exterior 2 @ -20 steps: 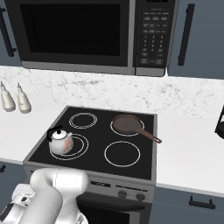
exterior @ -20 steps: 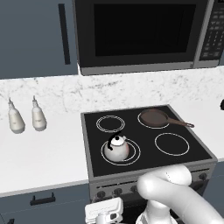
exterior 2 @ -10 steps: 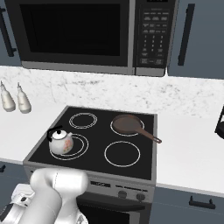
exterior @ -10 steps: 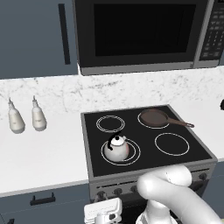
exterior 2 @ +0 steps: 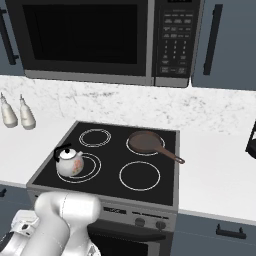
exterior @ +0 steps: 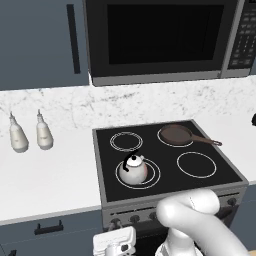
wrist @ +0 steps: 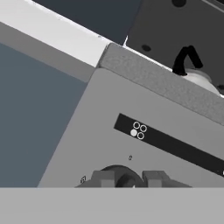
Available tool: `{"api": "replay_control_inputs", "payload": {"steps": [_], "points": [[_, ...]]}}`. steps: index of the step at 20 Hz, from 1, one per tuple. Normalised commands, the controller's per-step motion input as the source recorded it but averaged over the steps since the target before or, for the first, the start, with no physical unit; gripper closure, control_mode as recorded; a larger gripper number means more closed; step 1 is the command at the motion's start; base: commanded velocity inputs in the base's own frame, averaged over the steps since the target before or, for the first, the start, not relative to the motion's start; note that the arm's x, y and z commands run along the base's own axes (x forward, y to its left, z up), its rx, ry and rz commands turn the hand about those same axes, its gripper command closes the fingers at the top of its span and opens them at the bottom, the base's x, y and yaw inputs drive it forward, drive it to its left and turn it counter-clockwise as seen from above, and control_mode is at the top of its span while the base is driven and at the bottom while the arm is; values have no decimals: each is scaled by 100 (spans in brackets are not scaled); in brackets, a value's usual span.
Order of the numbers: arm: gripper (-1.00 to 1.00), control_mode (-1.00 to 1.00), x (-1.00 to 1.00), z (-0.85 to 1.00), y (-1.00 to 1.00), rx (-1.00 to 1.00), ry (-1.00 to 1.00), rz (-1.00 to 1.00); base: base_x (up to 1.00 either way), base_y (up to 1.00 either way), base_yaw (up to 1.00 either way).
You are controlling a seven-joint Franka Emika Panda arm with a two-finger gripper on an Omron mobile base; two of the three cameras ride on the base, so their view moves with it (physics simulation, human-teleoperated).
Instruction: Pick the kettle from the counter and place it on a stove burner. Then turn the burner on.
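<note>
My pincer [wrist: 127, 180] hangs low before the stove's front panel, its two finger tips set either side of a dark round knob [wrist: 117, 174]; whether they have closed on it I cannot tell, since the bottom of the hand view cuts them off. The kettle [exterior: 133, 168] already stands on the stove burner [exterior: 138, 173], the wide double ring at the front left of the cooktop [exterior: 215, 170], so the carrying is done and nothing of the task remains on the surface [exterior: 45, 175]. The step in hand is turning the burner on. I judge the next move calls for closing on that knob and twisting it. The only marking I can make out is a four-dot burner diagram [wrist: 138, 130] on a black strip; the microwave [exterior 2: 172, 45] keypad is too small to read.
</note>
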Motion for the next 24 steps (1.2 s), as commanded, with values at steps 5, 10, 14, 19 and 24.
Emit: {"api": "replay_control_inputs", "payload": {"steps": [5,10,14,19,24], "points": [[100,-100,43,-36,56,-22,19,0,0,0,0],[100,-100,39,-46,78,-33,28,3,0,0,0],[100,-100,39,-41,96,-41,42,10,0,0,0],[100,-100,28,-26,94,-44,47,17,0,0,0],[100,-100,-6,0,24,-13,5,9,0,0,0]]}}
